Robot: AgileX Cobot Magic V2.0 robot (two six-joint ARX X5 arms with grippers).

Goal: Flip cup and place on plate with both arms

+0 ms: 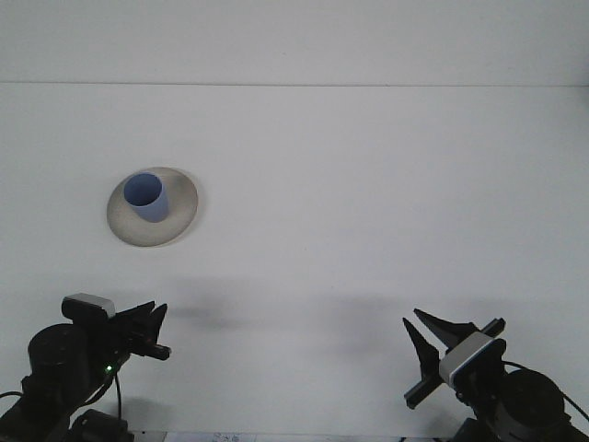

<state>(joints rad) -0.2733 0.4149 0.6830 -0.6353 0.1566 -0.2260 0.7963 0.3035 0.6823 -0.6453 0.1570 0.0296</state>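
Blue cup (146, 197) is seen standing mouth-up on the plate (180, 219), so placement is judged done. Well clear of the plate, the left gripper (153, 329) and right gripper (431, 345) are held empty, jaws spread.

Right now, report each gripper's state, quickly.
Left gripper: open, holding nothing, low near the table's front edge.
Right gripper: open, holding nothing.
Cup: upright on the plate, untouched by either.
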